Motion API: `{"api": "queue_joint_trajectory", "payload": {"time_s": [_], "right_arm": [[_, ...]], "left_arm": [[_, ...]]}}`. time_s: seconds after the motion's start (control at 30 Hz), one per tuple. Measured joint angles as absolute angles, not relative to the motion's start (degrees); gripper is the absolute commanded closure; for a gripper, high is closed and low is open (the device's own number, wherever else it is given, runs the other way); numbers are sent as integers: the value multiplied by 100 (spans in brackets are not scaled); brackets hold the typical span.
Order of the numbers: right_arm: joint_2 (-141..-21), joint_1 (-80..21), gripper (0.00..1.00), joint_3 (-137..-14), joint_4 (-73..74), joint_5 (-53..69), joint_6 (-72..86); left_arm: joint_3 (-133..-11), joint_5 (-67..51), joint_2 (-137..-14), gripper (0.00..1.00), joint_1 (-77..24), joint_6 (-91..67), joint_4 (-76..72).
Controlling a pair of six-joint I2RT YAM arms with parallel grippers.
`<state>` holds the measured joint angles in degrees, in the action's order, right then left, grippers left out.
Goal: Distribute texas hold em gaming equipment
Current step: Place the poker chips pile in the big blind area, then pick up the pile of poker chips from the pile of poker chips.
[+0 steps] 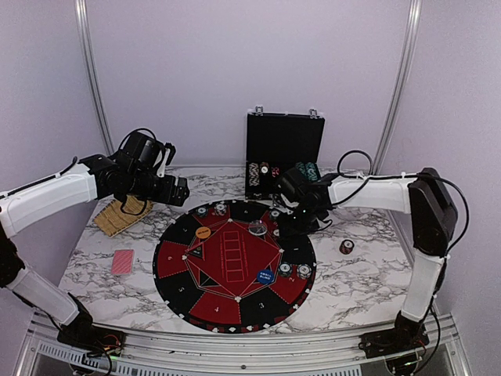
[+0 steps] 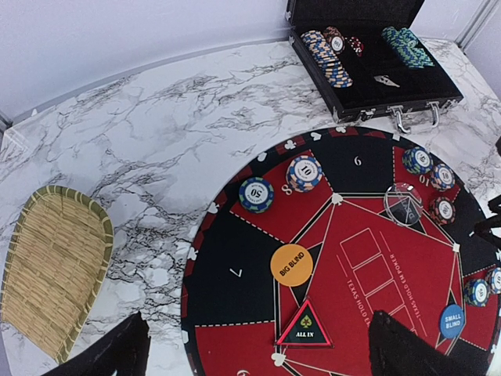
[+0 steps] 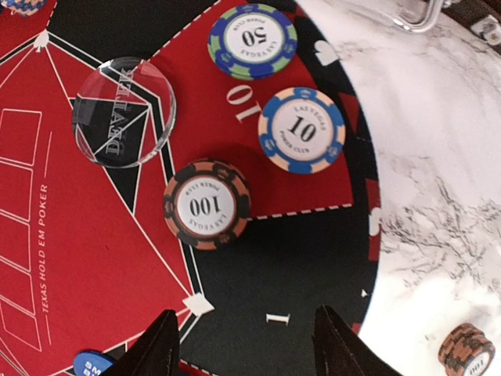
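Bare marble (image 2: pixel 149 235) between woven tray (image 2: pixel 51 270) and mat (image 2: pixel 235 274); chips (image 3: pixel 207 205), clear disc (image 3: pixel 124 112) close by right gripper (image 3: pixel 245 313)

Soft, even light everywhere; shadows are faint. My top view looks a bit fuzzy. My wrist views are sharp; the clear disc (image 3: pixel 124 112) shines a little.

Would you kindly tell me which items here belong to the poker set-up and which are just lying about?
Job: striped round poker chips, orange round Big Blind disc, blue Small Blind disc, clear round disc, red-backed playing cards, black hinged case.
Lying about: woven straw tray.
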<state>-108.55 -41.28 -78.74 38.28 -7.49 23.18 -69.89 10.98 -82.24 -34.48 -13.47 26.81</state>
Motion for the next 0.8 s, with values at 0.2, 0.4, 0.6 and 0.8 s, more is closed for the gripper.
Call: {"api": "queue_joint_trajectory", "payload": {"time_s": [0.2, 0.4, 0.6, 0.8], "right_arm": [[-9909, -3920, 43, -7120, 3809, -891, 2408], [-9115, -3107, 41, -6119, 3848, -1055, 2438], [-8602, -2425, 33, -5625, 3872, -1125, 2368], [-8562, -2093, 30, -5481, 3789, -1074, 2222]], "left_arm": [[-6989, 1098, -8224, 1, -3448, -1347, 2681], [-6989, 1098, -8237, 1, -3448, -1347, 2681], [-6989, 1096, -8243, 1, -3448, -1347, 2681], [-6989, 1096, -8278, 1, -3448, -1350, 2681]]}}
